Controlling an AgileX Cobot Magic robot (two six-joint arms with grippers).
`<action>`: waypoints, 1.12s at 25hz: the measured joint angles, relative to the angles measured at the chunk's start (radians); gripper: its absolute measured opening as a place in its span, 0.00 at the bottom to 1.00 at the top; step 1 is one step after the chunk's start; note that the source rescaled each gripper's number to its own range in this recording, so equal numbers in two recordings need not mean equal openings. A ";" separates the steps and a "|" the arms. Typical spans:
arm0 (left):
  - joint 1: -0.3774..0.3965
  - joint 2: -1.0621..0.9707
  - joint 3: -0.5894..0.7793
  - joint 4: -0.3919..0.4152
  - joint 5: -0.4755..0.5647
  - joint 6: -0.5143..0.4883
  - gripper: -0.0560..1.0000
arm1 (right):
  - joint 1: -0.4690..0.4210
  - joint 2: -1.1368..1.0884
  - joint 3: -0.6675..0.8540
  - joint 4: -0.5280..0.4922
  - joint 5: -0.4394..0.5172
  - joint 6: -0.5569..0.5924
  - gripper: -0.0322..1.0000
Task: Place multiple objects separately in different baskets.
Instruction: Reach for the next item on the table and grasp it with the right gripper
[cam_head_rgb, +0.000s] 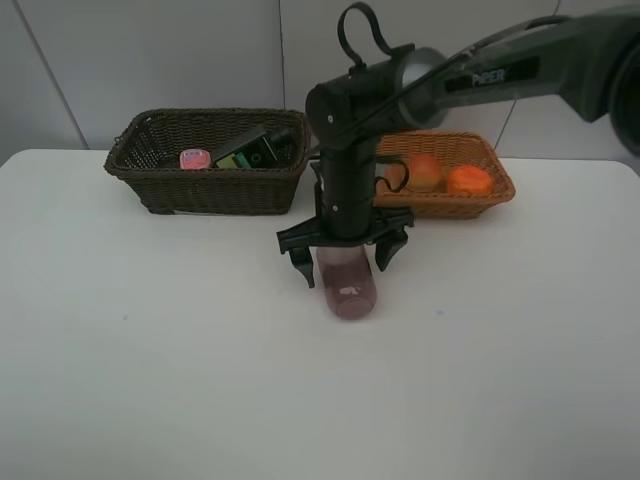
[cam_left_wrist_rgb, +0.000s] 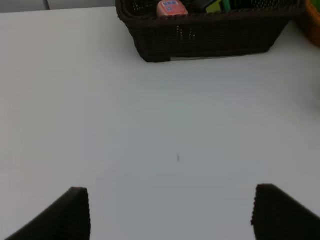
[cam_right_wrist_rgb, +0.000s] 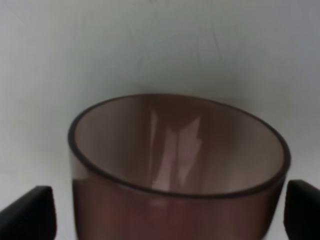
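We see the right gripper (cam_head_rgb: 343, 260) spread wide around the purple cup (cam_head_rgb: 347, 283), which lies in front of the orange-brown basket (cam_head_rgb: 205, 185), ungrasped. Its fingertips (cam_right_wrist_rgb: 27, 212) are cropped. The left gripper (cam_left_wrist_rgb: 170, 212), partly cropped, gapes empty.

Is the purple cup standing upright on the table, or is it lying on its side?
Lying on its side. The purple cup rests lengthwise on the table, and the right wrist view looks into its empty mouth.
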 joint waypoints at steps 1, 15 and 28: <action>0.000 0.000 0.000 0.000 0.000 0.000 0.76 | 0.000 0.003 0.000 0.000 -0.002 0.000 1.00; 0.000 0.000 0.000 0.002 0.000 0.000 0.76 | 0.000 0.038 0.000 0.022 -0.032 -0.019 1.00; 0.000 0.000 0.000 0.004 0.000 0.000 0.76 | 0.000 0.039 0.000 0.024 -0.038 -0.023 0.34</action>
